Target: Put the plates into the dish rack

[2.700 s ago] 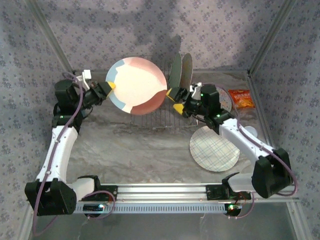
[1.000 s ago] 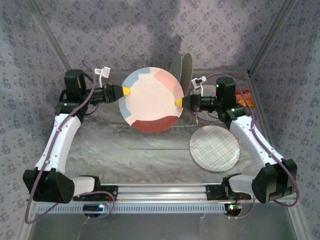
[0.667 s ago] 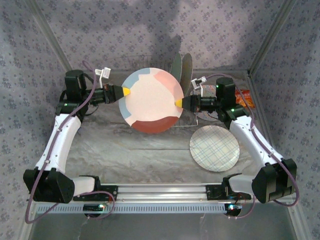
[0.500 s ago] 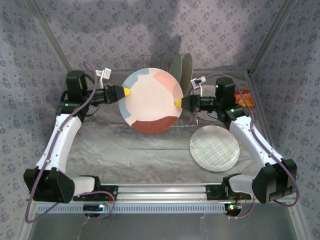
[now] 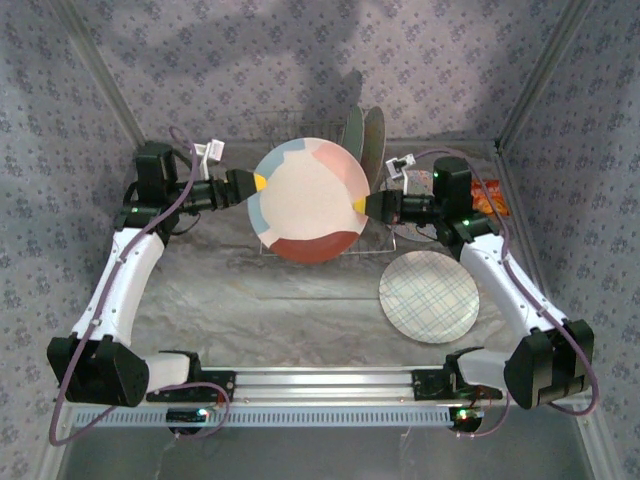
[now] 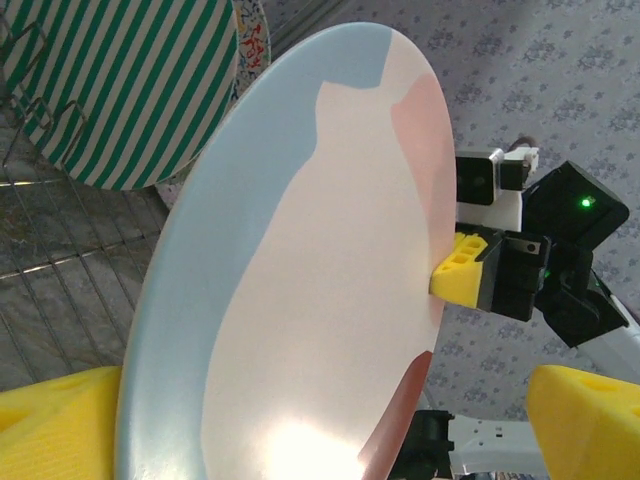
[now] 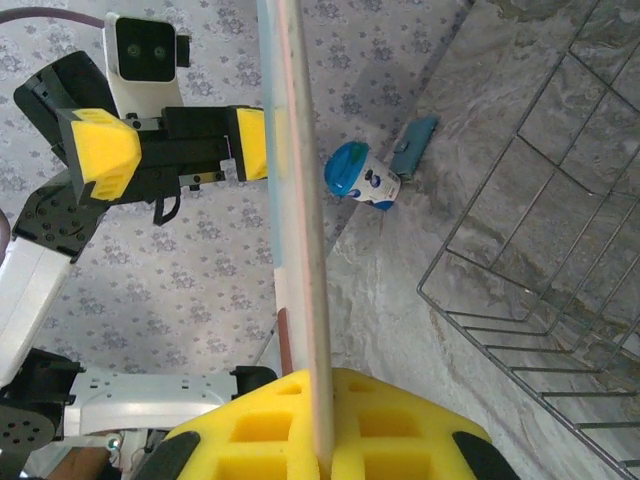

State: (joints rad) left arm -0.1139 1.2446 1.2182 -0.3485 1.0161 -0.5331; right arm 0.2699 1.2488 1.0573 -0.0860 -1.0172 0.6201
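Plate (image 5: pixel 310 195): judged stiff, slick, breakable; grip at the rim.
Right gripper (image 5: pixel 358 204): clamped on the plate's rim.
Left gripper (image 5: pixel 258 182): jaws spread, holding nothing.

Cream plate (image 5: pixel 312 200) w/ rust-red & lt-blue sections is hanging face up above the wire dish rack (image 6: pixel 60 250), which is sitting by the table's far edge. Green-white striped plate (image 6: pixel 120 80) is standing upright in the rack, floral plate (image 6: pixel 256 40) just behind it. Plaid plate (image 5: pixel 428 297) is lying flat nr the right edge.
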